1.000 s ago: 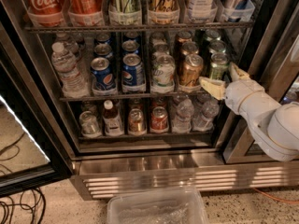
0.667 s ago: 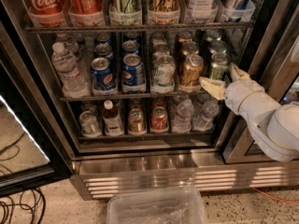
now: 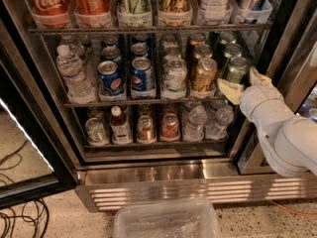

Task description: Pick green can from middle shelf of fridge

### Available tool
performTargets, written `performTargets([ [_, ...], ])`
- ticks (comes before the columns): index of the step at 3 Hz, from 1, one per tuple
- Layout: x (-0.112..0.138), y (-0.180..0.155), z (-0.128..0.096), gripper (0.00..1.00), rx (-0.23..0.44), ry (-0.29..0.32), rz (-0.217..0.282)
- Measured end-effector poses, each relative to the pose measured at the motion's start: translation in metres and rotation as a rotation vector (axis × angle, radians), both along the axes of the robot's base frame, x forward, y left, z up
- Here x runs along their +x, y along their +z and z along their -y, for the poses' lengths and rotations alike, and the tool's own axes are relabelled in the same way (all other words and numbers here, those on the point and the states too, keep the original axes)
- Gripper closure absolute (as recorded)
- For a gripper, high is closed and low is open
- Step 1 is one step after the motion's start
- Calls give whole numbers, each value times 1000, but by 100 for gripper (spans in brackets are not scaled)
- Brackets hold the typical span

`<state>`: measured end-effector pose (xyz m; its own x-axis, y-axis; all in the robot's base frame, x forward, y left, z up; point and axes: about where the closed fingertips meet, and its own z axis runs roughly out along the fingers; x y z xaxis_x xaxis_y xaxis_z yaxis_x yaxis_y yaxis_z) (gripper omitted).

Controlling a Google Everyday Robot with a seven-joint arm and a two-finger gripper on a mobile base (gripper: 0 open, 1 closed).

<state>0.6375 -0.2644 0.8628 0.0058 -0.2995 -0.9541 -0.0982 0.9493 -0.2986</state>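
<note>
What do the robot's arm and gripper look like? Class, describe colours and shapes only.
The gripper, at the right end of the dark wire middle shelf, has two flat, pale cream fingers. The smooth white arm is made of bulbous rounded segments. No cables or markings show.

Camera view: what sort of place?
Probably a shop or office pantry: dark-framed commercial drinks cooler, its dark wire middle shelf stocked in can rows, speckled floor. The gripper, open, is at the small olive-green can.
</note>
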Motion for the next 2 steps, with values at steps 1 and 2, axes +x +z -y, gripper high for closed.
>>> performTargets([
  [1,-2,2,0,25,-4,-27,8],
  [2,7,3,3,25,9,-62,18],
])
